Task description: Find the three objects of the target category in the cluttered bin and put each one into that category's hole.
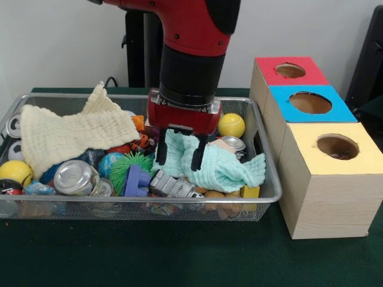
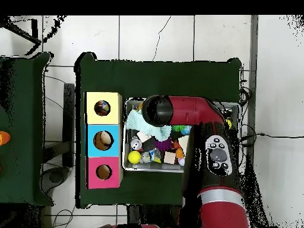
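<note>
On the dark green worktop sit a wire mesh bin and, just beside it, a row of three wooden boxes, each with a round hole on top: the yellow-topped box nearest the camera, the blue-topped box in the middle, the red-topped box farthest. The overhead view shows a pale tiled floor around the worktop and a second green surface off to one side. A bare strip of worktop runs in front of the bin and boxes.

The red and black arm comes straight down into the bin's middle. Its claw is spread, the black fingers hovering just above a mint green cloth; nothing is clamped.

The bin is crowded: a cream cloth draped over its other end, a silver can, a yellow ball near the boxes, a green spiky ball, a purple block.
</note>
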